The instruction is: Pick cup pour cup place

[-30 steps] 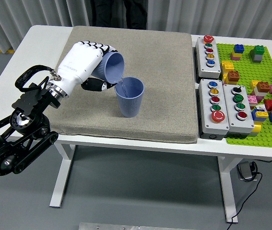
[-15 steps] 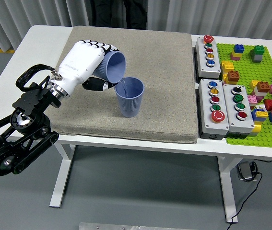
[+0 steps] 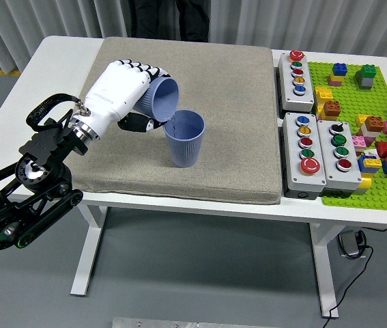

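1. Your left hand (image 3: 116, 92) is wrapped around a blue ribbed cup (image 3: 161, 97), fingers curled over its body, and holds it tipped on its side with the mouth facing right and slightly down.
2. You can see the tilted cup's lower rim just above the left rim of a second blue cup (image 3: 184, 138), which stands upright on the grey mat (image 3: 234, 102), near its middle.
3. You'll find the mat covering most of the white table (image 3: 56, 61), its front edge close to the table's near edge.
4. To your right of the mat sit three grey button boxes (image 3: 314, 137) with coloured buttons.
5. Beyond them lies a green baseplate (image 3: 377, 102) scattered with coloured bricks.
6. At the far side, you can make out a person (image 3: 169, 19) in dark clothing standing behind the table.
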### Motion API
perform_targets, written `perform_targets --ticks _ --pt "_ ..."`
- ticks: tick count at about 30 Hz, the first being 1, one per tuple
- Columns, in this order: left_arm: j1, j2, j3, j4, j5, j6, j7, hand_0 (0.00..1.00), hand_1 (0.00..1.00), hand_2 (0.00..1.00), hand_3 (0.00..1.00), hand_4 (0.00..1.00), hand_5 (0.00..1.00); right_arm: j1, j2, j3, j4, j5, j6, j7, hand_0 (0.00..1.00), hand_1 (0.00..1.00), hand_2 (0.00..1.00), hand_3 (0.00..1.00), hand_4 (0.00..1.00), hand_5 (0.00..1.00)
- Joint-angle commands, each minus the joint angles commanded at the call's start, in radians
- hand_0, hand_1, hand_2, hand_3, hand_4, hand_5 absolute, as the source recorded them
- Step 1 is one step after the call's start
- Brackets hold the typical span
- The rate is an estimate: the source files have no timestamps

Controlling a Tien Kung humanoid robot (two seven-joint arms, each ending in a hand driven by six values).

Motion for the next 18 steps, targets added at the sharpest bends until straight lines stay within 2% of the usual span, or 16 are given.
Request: perform_targets --ticks 8,18 --pt "-0.025 0.019 0.034 -0.004 0.000 0.003 0.011 0.556 0.506 0.531 0.521 0.797 0.159 0.002 -0.001 0.001 0.000 0.001 0.000 0.001 0.701 0.644 0.600 0.597 0.004 0.311" --pt "-0.054 0.025 0.056 0.001 0.000 0.001 0.019 0.556 0.505 0.530 0.518 0.797 0.160 0.006 -0.002 -0.001 -0.001 0.005 -0.001 0.002 0.701 0.644 0.601 0.598 0.003 0.313"
